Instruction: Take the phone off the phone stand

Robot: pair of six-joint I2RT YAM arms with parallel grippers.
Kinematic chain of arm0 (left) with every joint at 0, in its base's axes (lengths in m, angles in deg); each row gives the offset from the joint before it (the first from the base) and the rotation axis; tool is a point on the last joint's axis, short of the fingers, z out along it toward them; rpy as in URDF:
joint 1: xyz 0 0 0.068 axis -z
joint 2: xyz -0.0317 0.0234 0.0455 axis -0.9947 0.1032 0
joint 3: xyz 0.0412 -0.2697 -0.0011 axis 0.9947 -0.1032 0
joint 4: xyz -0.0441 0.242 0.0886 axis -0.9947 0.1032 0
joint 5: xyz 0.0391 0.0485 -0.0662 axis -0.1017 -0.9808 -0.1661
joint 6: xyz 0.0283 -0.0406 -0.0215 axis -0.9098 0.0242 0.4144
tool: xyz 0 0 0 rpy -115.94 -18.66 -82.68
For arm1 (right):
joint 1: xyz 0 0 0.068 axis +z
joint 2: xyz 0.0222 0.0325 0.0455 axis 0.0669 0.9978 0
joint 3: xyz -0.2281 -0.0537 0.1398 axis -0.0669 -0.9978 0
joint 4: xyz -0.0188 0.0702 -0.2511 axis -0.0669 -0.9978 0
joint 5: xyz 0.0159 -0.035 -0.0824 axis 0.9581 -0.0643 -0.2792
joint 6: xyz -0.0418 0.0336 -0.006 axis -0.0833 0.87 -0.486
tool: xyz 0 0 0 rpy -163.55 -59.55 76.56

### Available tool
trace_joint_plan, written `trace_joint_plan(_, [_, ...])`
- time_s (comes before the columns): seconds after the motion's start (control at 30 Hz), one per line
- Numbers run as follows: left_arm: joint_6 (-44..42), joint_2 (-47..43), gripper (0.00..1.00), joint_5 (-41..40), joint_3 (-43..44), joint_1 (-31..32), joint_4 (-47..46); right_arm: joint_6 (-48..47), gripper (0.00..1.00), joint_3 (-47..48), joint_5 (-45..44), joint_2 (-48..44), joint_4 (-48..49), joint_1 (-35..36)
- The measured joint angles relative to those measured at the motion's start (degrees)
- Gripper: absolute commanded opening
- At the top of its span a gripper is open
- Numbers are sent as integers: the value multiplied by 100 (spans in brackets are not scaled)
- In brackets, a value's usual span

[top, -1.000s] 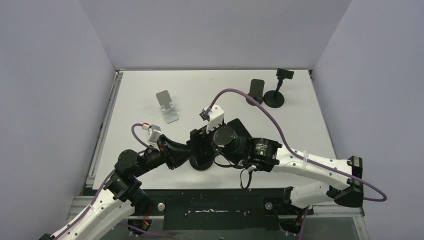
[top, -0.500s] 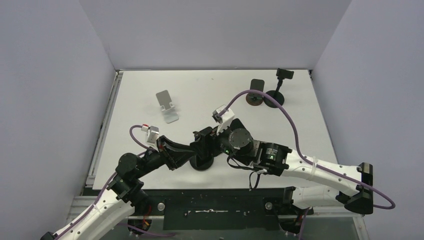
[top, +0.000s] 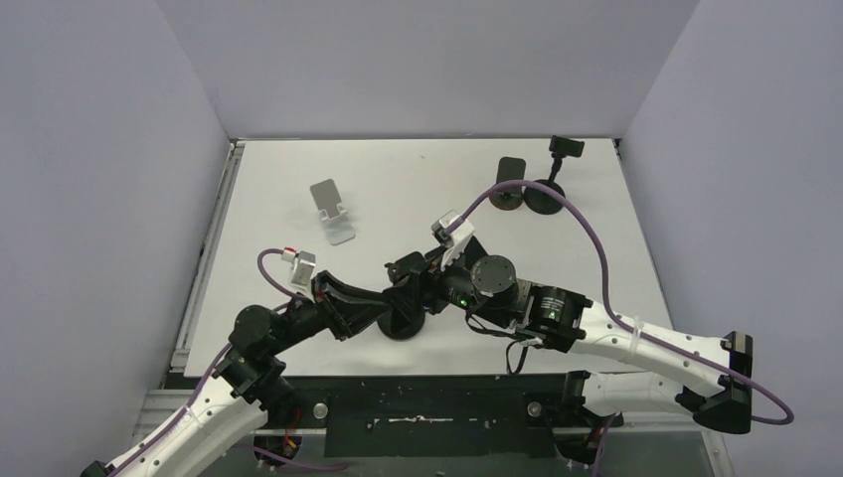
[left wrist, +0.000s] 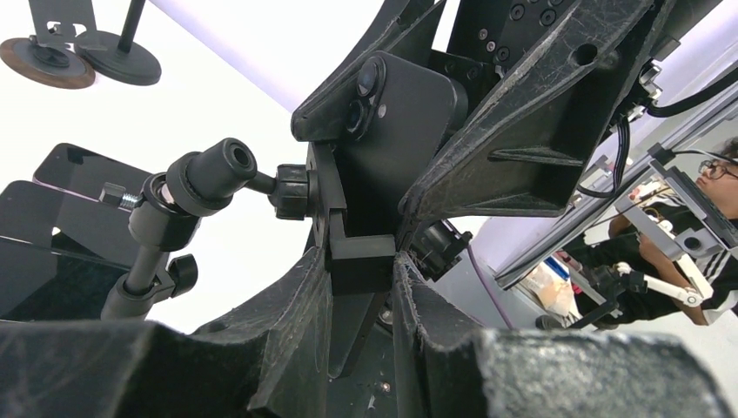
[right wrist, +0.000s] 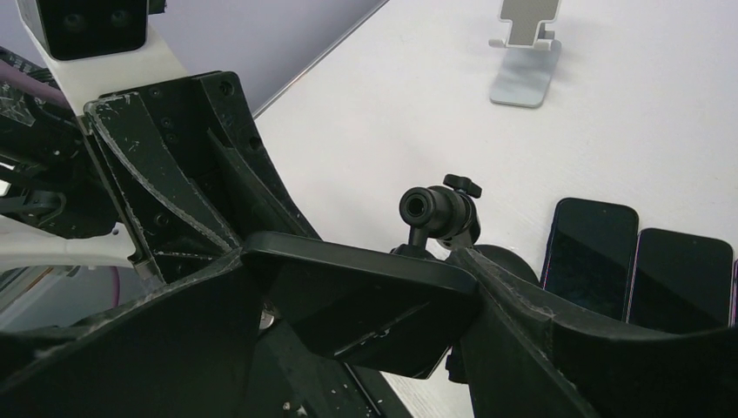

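Within right pincer (right wrist: 357,261), phone (right wrist: 361,300) (gripped)

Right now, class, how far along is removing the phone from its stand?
Done: the grasps. The right gripper is shut on the phone, and the left gripper is shut on the stand's clamp. In hand: the phone sits in the clamp, braced. Left: pulling it free.

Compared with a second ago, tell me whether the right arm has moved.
Yes. The right arm has swung rightward, away from the silver stand, which stayed put.
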State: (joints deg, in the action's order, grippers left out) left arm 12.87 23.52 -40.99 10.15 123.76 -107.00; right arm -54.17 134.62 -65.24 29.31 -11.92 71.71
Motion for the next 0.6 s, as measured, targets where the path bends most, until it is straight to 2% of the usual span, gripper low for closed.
trace_joint_plan(0.03, [4, -2, 28, 9, 0, 0, -2, 0, 0, 0, 22, -2, 0, -7])
trace_joint_plan(0.1, [20, -7, 36, 15, 2, -2, -7, 0, 0, 0, 74, -26, -11, -9])
trace_joint_plan(0.4, [-105, -13, 51, -120, 15, -46, 485, 116, 0, 0, 337, -348, -2, -42])
trace_joint_plan(0.6, [-356, -116, 74, -251, 273, -46, 994, 151, 0, 0, 544, -422, 133, -44])
